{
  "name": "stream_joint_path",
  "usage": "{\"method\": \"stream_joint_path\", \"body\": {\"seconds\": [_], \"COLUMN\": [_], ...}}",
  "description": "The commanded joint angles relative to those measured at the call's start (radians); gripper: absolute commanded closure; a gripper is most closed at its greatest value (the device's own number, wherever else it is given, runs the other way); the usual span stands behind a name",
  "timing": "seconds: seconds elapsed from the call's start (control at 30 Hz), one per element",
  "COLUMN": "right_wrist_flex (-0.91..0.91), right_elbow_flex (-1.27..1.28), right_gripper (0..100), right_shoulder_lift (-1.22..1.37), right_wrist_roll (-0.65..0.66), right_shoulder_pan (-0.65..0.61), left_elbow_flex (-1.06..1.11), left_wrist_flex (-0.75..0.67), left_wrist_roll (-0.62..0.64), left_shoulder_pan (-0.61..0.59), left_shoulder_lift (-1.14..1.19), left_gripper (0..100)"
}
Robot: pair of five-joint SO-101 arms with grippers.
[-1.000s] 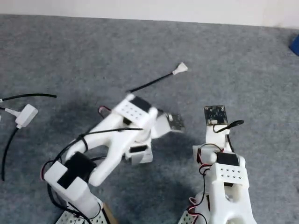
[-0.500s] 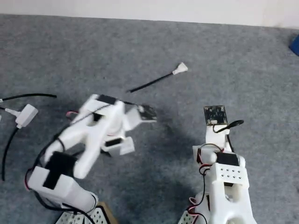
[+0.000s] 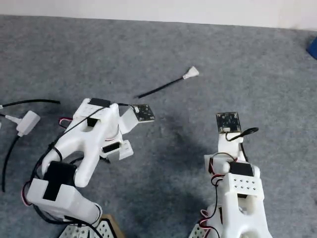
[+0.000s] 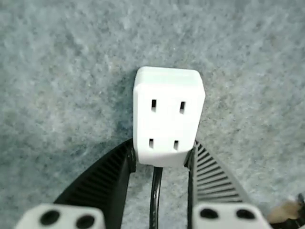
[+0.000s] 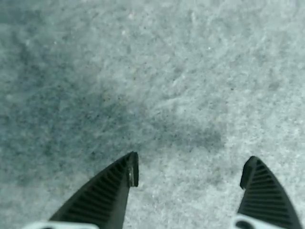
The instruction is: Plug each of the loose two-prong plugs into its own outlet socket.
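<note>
The left arm's fingers [image 4: 113, 174] are closed on the cord end of a white outlet block [image 4: 167, 112], one black finger on each side, with the block's black cord [image 4: 155, 200] running back between them. The block lies face up towards the wrist camera; whether it rests on the grey tabletop [image 4: 57, 57] or is lifted just off it I cannot tell. The right arm's fingers [image 5: 112, 191] are spread wide and hold nothing, with bare tabletop beneath them.

The task looks partly done. Both pairs of slots on the held outlet block are empty, so no plug is in it yet. One small white plug [image 3: 190, 73] lies loose near the far side of the tabletop at the end of a thin black cord [image 3: 158, 89], well apart from both arms. What looks like a second white outlet block lies at the left edge with its own cable and a plug in it, beside another black cord [image 3: 29, 102]. By my reading, only the far plug has yet to be picked up, lined up with a slot pair and pushed in.

Nothing lies between the arms and the far plug. The cords trailing at the left edge could snag the left arm [image 3: 84, 148]. A blue object [image 3: 313, 47] sits at the far right edge, out of the way.
</note>
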Motion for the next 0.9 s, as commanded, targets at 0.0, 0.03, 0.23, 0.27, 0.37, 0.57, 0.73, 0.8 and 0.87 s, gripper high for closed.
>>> {"method": "stream_joint_path", "body": {"seconds": [0.0,0.03,0.23,0.27,0.37,0.57,0.73,0.8,0.87], "right_wrist_flex": [0.004,0.004,0.004,0.004,0.004,0.004,0.004,0.004,0.004], "right_elbow_flex": [-0.005,-0.005,-0.005,-0.005,-0.005,-0.005,-0.005,-0.005,-0.005], "right_gripper": [66.3,66.3,66.3,66.3,66.3,66.3,66.3,66.3,66.3], "right_shoulder_lift": [-0.01,-0.01,-0.01,-0.01,-0.01,-0.01,-0.01,-0.01,-0.01], "right_wrist_roll": [0.015,0.015,0.018,0.018,0.018,0.018,0.018,0.018,0.018], "right_shoulder_pan": [-0.008,-0.008,-0.008,-0.008,-0.008,-0.008,-0.008,-0.008,-0.008], "left_elbow_flex": [0.007,0.004,0.001,-0.001,-0.002,-0.085,-0.271,-0.325,-0.361], "left_wrist_flex": [-0.014,-0.014,-0.012,0.002,0.037,0.086,0.178,0.21,0.239], "left_wrist_roll": [0.063,0.075,0.091,0.091,0.083,0.094,0.166,0.178,0.18], "left_shoulder_pan": [0.12,0.133,0.134,0.139,0.159,0.205,0.203,0.203,0.205], "left_shoulder_lift": [0.008,0.008,0.008,0.008,0.001,-0.001,0.008,0.008,0.008], "left_gripper": [99,99,94,90,78,80,80,80,80]}}
